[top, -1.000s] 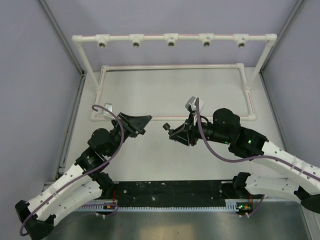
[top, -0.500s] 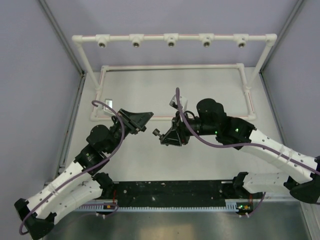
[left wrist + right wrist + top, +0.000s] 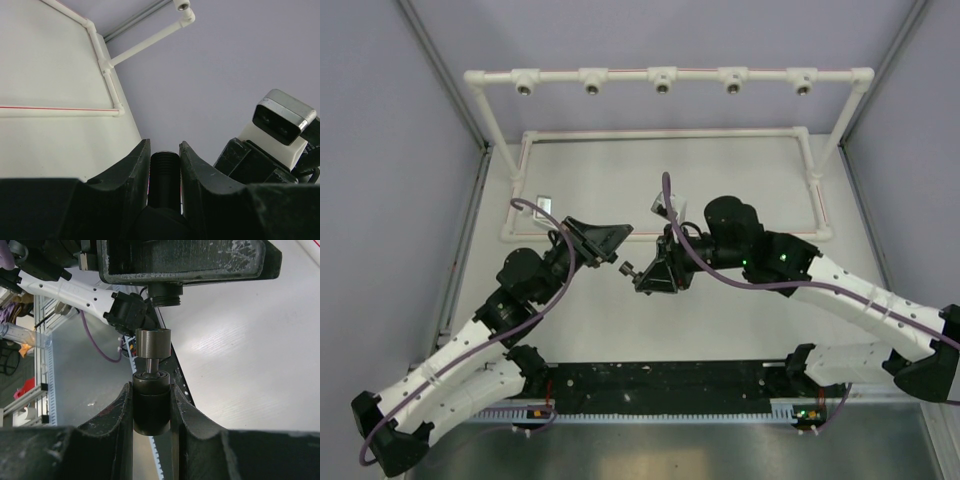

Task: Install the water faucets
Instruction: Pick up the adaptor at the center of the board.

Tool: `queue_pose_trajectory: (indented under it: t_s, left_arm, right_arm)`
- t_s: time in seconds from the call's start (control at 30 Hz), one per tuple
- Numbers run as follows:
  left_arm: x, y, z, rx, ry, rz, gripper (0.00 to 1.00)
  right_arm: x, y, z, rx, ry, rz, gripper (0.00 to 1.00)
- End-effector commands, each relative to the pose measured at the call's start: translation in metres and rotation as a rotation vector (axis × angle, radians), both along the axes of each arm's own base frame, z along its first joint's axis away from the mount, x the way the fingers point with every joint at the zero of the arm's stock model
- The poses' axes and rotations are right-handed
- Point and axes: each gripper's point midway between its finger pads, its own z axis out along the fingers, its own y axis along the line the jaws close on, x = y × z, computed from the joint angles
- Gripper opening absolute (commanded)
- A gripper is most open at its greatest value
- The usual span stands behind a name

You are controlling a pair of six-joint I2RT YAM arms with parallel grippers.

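Both closer now: left pincer (image 3: 611,257) grasps the stubby cylinder (image 3: 165,167), right pincer (image 3: 640,273) the stemmed faucet (image 3: 151,410).

Top high, looking down; wrist cams close behind left pincer (image 3: 164,146), right pincer (image 3: 150,388), facing each other.

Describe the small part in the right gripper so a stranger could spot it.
Look centre, just in front of the white pipe frame. The right gripper pinches a stubby black cylinder with a thin stem and grey cap; the left gripper's threaded black cylinder has none.
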Motion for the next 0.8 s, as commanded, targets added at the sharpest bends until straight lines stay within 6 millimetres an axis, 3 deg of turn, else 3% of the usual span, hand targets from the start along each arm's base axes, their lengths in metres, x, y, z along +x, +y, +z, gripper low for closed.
queue_pose_trajectory:
  t_s: [0.0,0.3,0.77]
  left_arm:
    - [-0.007,-0.003,0.028,-0.083,-0.08,-0.033,0.0]
    - [-0.011,-0.003,0.029,-0.098,-0.08,-0.048,0.0]
    - [-0.011,0.0,0.026,-0.11,-0.066,-0.036,0.0]
  right_arm:
    - [0.0,0.011,0.027,0.087,-0.039,0.017,0.0]
    - [0.01,0.016,0.021,0.07,-0.05,-0.014,0.0]
    - [0.014,0.02,0.032,0.111,-0.061,-0.033,0.0]
